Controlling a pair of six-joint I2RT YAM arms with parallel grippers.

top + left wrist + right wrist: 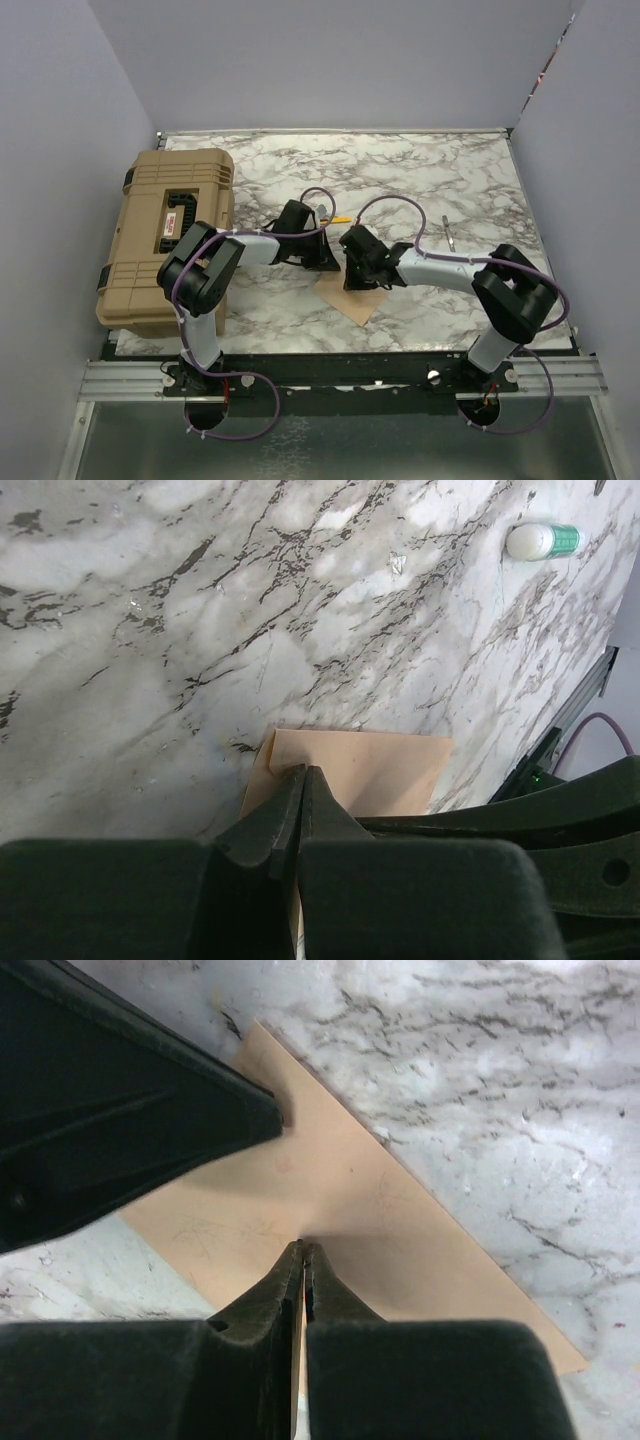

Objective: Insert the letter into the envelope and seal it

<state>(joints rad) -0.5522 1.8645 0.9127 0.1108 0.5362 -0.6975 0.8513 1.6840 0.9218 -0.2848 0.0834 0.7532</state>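
Observation:
A flat tan paper, which I take for the envelope (352,300), lies on the marble table between both grippers. In the left wrist view it shows as two overlapping layers: a top rectangle (380,770) and a second tan edge (255,785) sticking out at its left. I cannot tell whether that edge is the letter; no flap shows. My left gripper (325,262) is shut, its tip (303,772) pressed on the paper's corner. My right gripper (352,277) is shut, its tip (303,1246) pressed on the paper's middle (350,1190). The left fingers (150,1110) show beside it.
A tan hard case (170,235) stands at the table's left. A thin metal tool (447,232) lies right of centre. A small white bottle with a green band (540,540) lies further out. The right arm (560,810) crosses close to the left gripper.

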